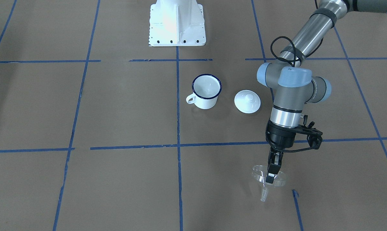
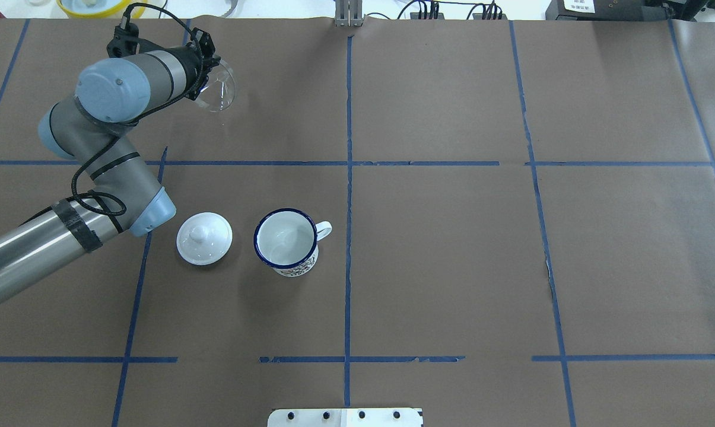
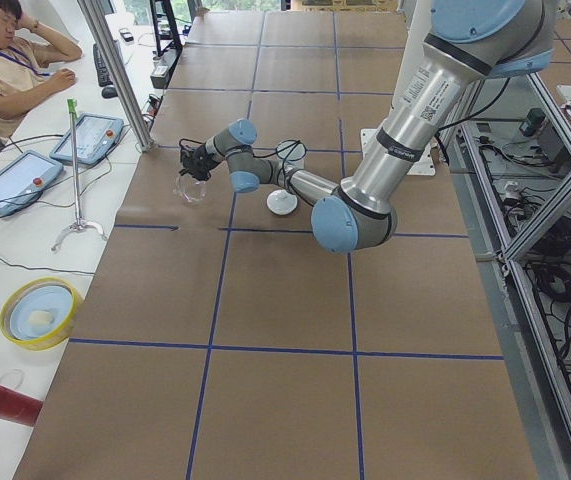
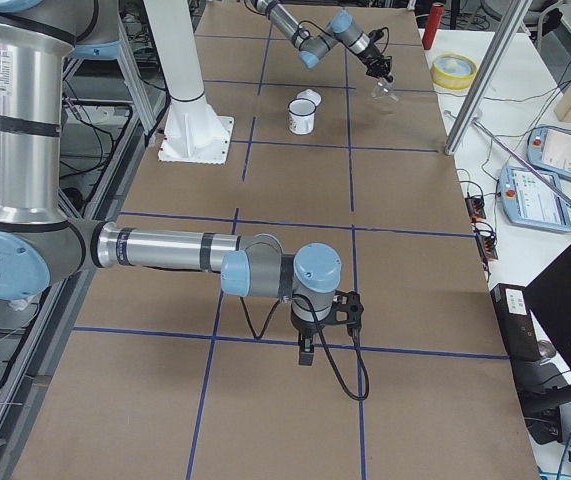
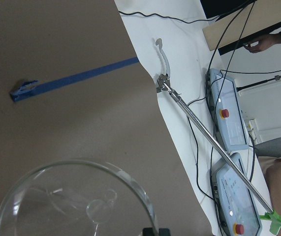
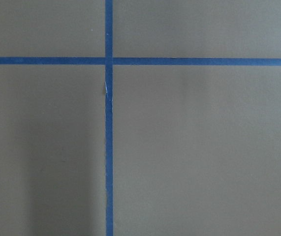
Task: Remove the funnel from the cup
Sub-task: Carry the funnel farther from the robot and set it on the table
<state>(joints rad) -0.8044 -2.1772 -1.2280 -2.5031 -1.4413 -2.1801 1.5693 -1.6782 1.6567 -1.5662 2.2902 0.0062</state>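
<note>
The clear funnel (image 1: pixel 260 177) hangs tilted in my left gripper (image 1: pixel 271 175), which is shut on its rim. It is low over the brown paper at the table's far left part, well away from the cup. It also shows in the overhead view (image 2: pixel 219 89) and in the left wrist view (image 5: pixel 76 201). The white cup (image 1: pixel 206 91) with its dark blue rim stands upright and empty near the table's middle (image 2: pixel 286 242). My right gripper (image 4: pixel 305 350) shows only in the exterior right view, low over bare paper; it is open.
A white round knobbed lid (image 1: pixel 247 101) lies beside the cup, on my left arm's side (image 2: pixel 204 238). The robot's white base (image 1: pixel 177 24) stands behind the cup. The table's far edge with cables and teach pendants (image 5: pixel 229 118) lies just beyond the funnel.
</note>
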